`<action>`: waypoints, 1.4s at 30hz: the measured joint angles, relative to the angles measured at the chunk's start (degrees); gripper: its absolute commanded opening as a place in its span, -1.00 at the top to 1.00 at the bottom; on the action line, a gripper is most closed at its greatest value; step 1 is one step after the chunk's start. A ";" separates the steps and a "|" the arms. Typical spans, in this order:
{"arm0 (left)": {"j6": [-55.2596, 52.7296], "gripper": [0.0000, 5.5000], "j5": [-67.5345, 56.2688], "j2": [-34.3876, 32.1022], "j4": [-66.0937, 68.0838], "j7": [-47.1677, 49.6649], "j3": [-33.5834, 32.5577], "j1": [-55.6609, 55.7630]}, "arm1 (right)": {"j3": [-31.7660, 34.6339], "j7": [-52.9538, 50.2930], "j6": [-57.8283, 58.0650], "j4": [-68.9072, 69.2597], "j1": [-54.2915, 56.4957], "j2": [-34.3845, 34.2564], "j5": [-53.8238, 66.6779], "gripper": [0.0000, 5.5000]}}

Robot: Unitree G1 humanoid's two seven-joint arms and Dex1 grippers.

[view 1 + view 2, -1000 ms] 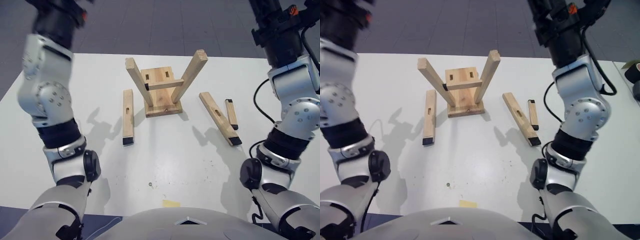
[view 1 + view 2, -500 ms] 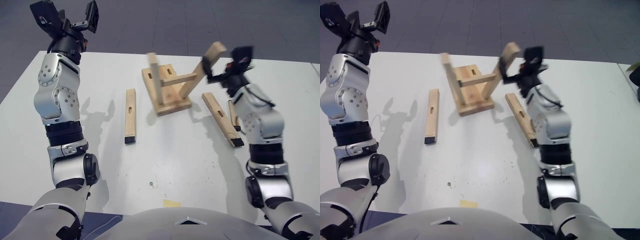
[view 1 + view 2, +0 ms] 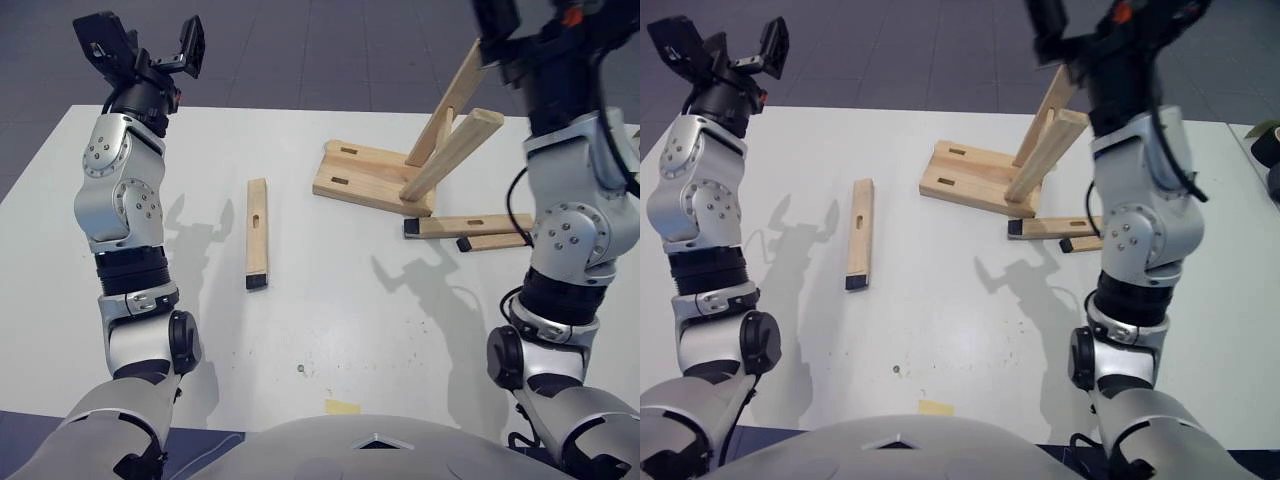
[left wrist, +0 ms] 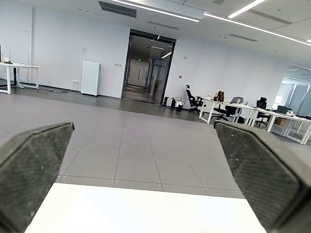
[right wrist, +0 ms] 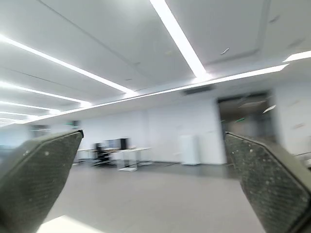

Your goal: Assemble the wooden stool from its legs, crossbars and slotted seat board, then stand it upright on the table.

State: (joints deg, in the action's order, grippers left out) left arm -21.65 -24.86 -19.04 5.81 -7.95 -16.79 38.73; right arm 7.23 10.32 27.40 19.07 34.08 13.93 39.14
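Note:
The slotted seat board (image 3: 362, 178) lies on the white table (image 3: 330, 320), right of centre. Two legs (image 3: 450, 158) rise from its right end and lean away to the right. A third leg (image 3: 257, 233) lies loose left of centre. The fourth leg (image 3: 470, 224) and a short crossbar (image 3: 495, 241) lie crosswise just right of the board. My left gripper (image 3: 145, 45) is raised over the far left corner, open and empty. My right gripper (image 5: 153, 141) is held high above the leaning legs, open, touching nothing.
The table's near half is bare except for a small dark speck (image 3: 301, 369) and a yellow scrap (image 3: 342, 407) by the front edge. Dark floor lies beyond the far edge.
The board with its two legs has slid to the right and turned. The loose leg and crossbar on the right now lie crosswise. My right arm has swung up off the leg.

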 measured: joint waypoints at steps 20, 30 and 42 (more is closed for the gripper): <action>-0.02 -0.96 1.34 0.22 2.43 -0.33 0.54 -0.62 | -11.52 -2.26 -2.89 -18.84 -6.34 -0.56 -26.49 -0.96; -0.11 -0.96 2.57 0.39 2.61 -1.90 2.68 -0.61 | -12.08 -1.73 -15.23 -62.87 5.47 -3.41 -34.78 -0.96; -1.13 -0.96 2.82 0.30 2.44 -2.57 3.51 -1.43 | -26.05 24.24 -4.03 -34.05 -8.79 3.84 -36.06 -0.96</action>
State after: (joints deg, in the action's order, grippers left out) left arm -22.78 -22.04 -18.74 8.25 -10.52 -13.27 37.30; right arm -18.82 34.56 23.37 -14.97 25.28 17.78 3.08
